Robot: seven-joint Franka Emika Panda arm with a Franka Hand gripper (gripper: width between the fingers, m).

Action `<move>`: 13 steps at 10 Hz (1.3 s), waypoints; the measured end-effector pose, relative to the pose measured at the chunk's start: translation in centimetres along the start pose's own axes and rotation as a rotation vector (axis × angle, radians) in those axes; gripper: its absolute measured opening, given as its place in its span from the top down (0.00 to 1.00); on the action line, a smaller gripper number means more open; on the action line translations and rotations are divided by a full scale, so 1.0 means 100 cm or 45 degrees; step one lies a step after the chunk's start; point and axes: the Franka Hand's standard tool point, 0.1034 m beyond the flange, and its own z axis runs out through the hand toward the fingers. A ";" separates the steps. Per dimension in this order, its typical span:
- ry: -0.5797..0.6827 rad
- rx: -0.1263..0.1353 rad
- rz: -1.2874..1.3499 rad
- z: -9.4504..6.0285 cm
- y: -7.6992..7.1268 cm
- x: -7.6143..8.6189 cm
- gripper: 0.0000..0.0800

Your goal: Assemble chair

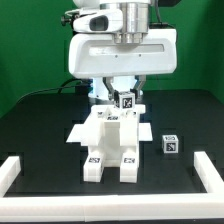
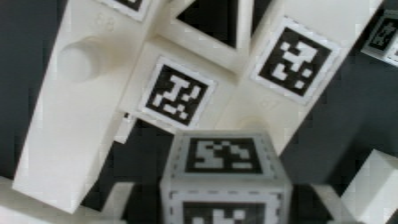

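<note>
Exterior view: we've got the chair partly built, middle of the worktop
Gripper: clamped on a tagged cube, right at the chair's far end
Loose cube: exterior view's right, near the chair, not touching
Wrist view: cube close up, chair parts beneath

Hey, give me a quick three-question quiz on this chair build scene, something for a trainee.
1. True or false: a loose cube lies on the table, on the exterior view's right of the chair assembly.
2. What do the jaws of the gripper hold? A) a tagged cube B) a border rail C) nothing
3. Fill in: the table's surface is ___.
Key: 1 true; 2 A; 3 black.
</note>
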 end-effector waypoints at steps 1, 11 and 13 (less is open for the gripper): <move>-0.005 0.001 -0.002 0.002 -0.001 0.000 0.64; -0.023 -0.005 0.008 0.015 -0.010 -0.002 0.64; -0.024 -0.005 0.007 0.015 -0.010 -0.002 0.58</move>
